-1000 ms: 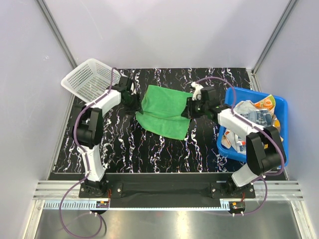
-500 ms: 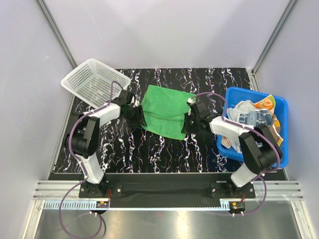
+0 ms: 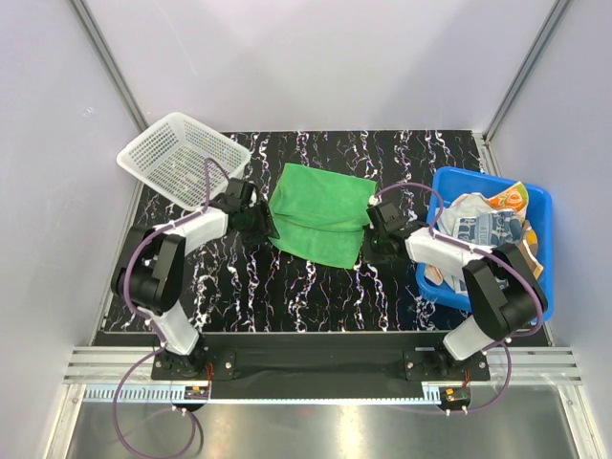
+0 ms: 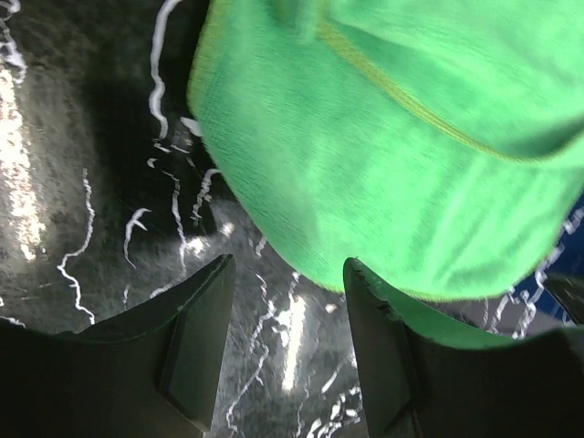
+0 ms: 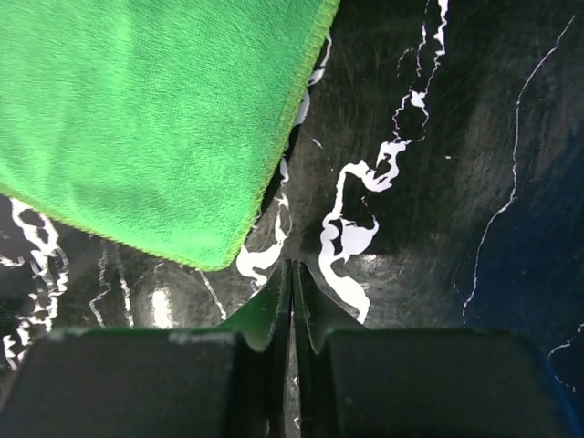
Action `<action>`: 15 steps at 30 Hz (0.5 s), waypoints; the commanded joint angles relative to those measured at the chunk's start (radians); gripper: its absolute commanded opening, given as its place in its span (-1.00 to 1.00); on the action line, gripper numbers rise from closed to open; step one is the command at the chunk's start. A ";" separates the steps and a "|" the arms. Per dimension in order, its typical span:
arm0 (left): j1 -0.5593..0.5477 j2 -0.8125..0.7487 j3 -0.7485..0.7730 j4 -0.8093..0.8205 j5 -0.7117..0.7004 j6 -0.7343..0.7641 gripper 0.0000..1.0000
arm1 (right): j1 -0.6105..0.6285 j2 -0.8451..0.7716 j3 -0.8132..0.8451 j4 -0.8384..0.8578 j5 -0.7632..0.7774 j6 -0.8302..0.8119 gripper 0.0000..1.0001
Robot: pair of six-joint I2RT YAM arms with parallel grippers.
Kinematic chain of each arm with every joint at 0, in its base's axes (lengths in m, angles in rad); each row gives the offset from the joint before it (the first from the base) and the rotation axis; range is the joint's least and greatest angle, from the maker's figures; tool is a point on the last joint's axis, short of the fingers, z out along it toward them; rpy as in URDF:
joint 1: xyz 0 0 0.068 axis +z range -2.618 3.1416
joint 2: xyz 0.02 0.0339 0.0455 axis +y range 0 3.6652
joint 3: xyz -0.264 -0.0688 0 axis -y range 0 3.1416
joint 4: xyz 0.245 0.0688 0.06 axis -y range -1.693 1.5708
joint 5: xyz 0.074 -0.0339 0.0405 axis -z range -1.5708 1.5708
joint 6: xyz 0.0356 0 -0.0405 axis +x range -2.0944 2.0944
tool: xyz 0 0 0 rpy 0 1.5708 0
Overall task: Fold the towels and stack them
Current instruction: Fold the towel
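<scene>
A plain green towel (image 3: 317, 214) lies folded on the black marbled table, in the middle. It also shows in the left wrist view (image 4: 392, 155) and the right wrist view (image 5: 155, 119). My left gripper (image 3: 260, 223) sits low at its left edge, open and empty (image 4: 285, 301), jaws just short of the cloth. My right gripper (image 3: 375, 234) sits at its right edge, shut on nothing (image 5: 293, 278), beside the towel's near corner. More towels (image 3: 483, 225), pale patterned and orange, lie heaped in the blue tub (image 3: 541, 206).
A white mesh basket (image 3: 177, 158) stands tilted at the back left, close to my left arm. The blue tub stands at the right edge, against my right arm. Grey walls close the back and sides.
Both grippers have moved along the green towel's edges toward the near side, and the right one has come down and shut. The towel lies much as it did before.
</scene>
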 commanded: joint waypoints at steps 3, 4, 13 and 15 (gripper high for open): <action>-0.007 0.070 0.010 0.099 -0.067 -0.056 0.08 | 0.009 -0.080 0.033 0.009 0.007 0.005 -0.88; -0.016 0.065 0.010 0.146 -0.064 -0.053 0.08 | 0.007 -0.084 0.035 0.017 0.003 0.007 -0.88; -0.095 0.096 0.201 0.156 -0.026 -0.027 0.08 | 0.009 -0.148 0.035 0.031 -0.039 0.012 -0.88; -0.107 0.087 0.256 0.087 -0.056 -0.009 0.08 | 0.009 -0.156 0.038 0.029 -0.034 0.001 -0.87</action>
